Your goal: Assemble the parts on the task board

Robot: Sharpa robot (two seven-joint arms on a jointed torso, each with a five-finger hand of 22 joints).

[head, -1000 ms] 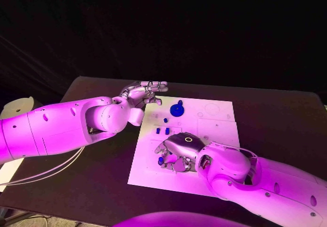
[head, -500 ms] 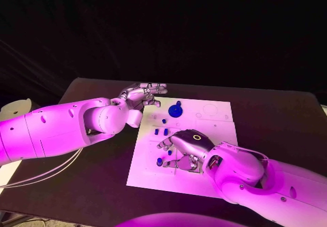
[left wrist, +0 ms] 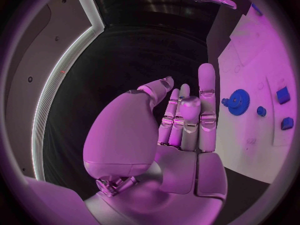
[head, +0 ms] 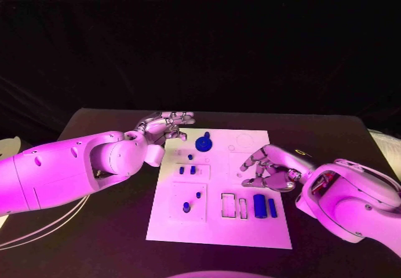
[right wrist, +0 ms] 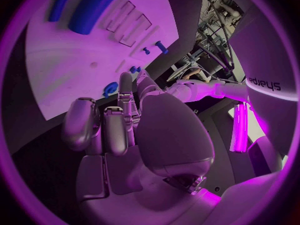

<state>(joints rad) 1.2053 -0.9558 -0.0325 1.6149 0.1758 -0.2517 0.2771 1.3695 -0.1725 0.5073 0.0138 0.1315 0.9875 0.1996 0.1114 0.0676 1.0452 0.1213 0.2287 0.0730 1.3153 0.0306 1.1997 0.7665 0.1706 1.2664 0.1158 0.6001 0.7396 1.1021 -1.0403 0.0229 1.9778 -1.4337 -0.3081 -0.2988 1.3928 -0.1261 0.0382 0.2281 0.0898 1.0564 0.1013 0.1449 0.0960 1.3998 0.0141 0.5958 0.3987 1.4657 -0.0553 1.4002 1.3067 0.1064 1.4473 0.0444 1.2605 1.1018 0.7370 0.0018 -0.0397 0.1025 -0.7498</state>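
On table: white board (head: 219,226), blue parts on it – gear (head: 204,142), two bars (head: 265,205) | left hand (head: 164,126) at board's far corner, empty, fingers loosely apart | right hand (head: 269,169) over board's right side, fingers curled, empty

Right hand curled over the task board

The right hand (right wrist: 119,130) fills the middle, its fingers (right wrist: 80,122) bent inward with nothing between them. Beyond the fingertips lies the white task board (right wrist: 62,60). Two blue cylinders (right wrist: 84,7) lie side by side on it near its far edge, next to rectangular outlined slots (right wrist: 128,20). Two small blue pegs (right wrist: 156,47) stand further along, and a blue gear (right wrist: 111,88) peeks out just beside the fingers. The left arm (right wrist: 200,91) reaches in beyond the board.
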